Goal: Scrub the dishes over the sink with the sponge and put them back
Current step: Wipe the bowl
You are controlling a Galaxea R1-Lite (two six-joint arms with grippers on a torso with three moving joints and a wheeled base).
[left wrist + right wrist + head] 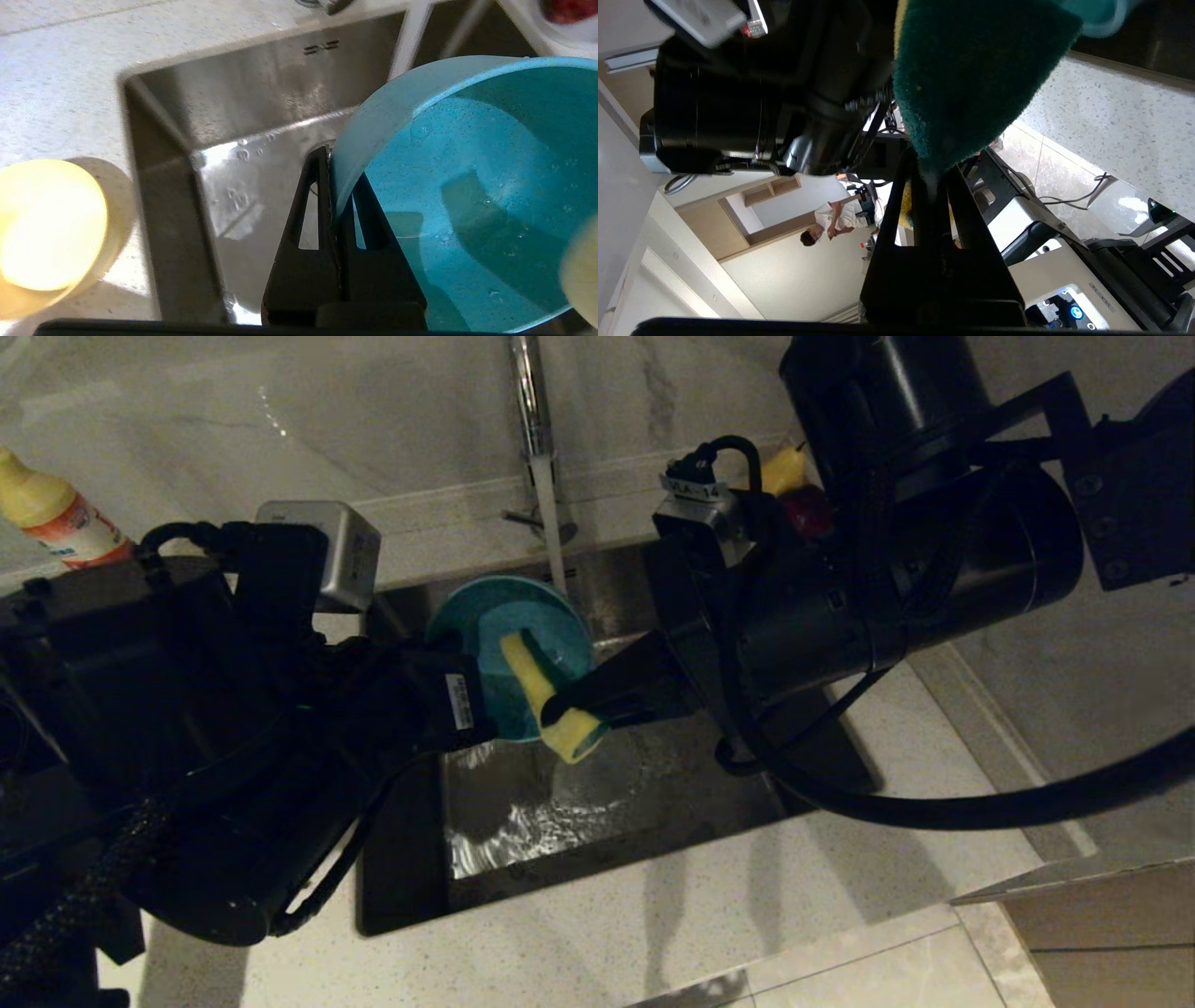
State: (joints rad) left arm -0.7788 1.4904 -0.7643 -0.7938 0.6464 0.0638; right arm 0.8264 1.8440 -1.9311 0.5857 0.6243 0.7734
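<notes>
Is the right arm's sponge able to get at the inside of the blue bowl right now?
Probably yes: the left pincer holds the blue bowl by its rim, open side facing the sponge in the right pincer, nothing between.

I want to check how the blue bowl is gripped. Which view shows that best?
The left wrist view: the left gripper has its fingers shut on the blue bowl's rim, one inside, one outside. The head view shows the bowl tilted over the sink; the right wrist view shows only a blurred edge.
</notes>
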